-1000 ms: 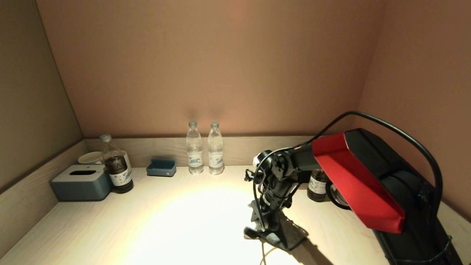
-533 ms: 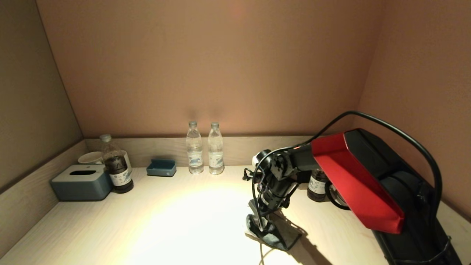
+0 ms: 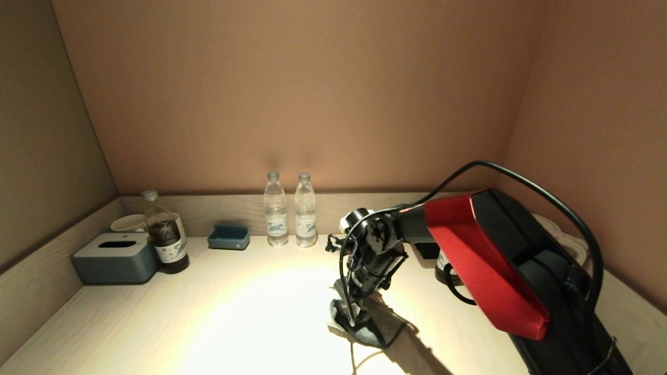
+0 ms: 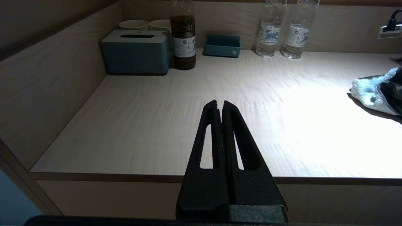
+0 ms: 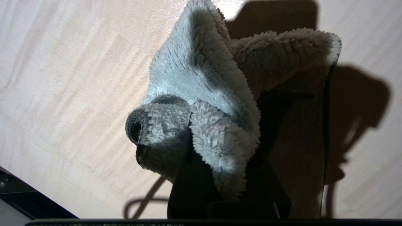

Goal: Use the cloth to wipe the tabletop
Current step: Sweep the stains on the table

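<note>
Right claw [image 3: 348, 316] is clamping down on the cloth [image 3: 365, 325], pinning it against the desk [image 3: 234, 323]. Keep steady downward pressure while sweeping so it isn't bunching. Left claw [image 4: 220, 105] is sitting pressed together, idle.

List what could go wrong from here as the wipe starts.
The right claw pinches only a bunched fold of the cloth, so it may slip free or wipe a narrow strip of the tabletop. A sweep toward the back could topple the two water bottles.
</note>
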Available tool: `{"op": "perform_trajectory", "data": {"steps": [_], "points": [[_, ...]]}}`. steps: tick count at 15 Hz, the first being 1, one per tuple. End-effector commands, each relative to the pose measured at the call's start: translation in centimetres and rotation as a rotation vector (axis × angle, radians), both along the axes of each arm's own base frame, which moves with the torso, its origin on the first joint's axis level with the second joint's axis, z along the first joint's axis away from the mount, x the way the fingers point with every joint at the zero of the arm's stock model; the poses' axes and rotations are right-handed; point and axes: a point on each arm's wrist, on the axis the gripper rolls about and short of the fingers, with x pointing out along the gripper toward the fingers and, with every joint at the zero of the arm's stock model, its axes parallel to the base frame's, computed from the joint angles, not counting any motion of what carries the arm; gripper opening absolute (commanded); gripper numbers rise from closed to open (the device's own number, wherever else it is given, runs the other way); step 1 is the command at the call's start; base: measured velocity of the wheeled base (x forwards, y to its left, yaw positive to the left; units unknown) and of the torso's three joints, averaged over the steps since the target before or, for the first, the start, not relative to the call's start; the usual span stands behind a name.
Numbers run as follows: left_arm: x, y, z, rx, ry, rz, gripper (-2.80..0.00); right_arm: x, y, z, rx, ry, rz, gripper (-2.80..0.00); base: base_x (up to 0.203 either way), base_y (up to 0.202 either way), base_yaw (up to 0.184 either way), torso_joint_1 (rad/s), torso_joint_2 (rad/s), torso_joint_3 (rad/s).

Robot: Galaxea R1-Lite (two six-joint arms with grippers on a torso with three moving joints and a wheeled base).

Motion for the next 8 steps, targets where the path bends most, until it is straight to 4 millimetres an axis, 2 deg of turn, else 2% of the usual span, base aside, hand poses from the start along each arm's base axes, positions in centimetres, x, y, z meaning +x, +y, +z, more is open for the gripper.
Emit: {"op": "perform_trajectory", "data": {"steps": [1,4,6,8], "points": [[0.00,0.00,0.00,-0.001,0.000,0.000,-2.80,-0.83,2.14,-1.40,-0.013,0.008,0.059,-2.80,0.000,0.000,0.000,0.000,0.00,0.000],[0.00,0.00,0.00,-0.001,0.000,0.000,-2.80,-0.89,2.38,-1.96,-0.058,-0.005,0.052,-2.80,0.000,0.000,0.000,0.000,0.00,0.000],[0.00,0.00,0.00,-0.001,0.000,0.000,-2.80,-0.72,2.10,-2.20,-0.182,-0.067,0.006,-2.80,0.000,0.000,0.000,0.000,0.00,0.000],[0.00,0.00,0.00,-0.001,0.000,0.000,-2.80,-0.65,1.92,-2.11,-0.192,-0.072,-0.005,-2.80,0.000,0.000,0.000,0.000,0.00,0.000]]}}
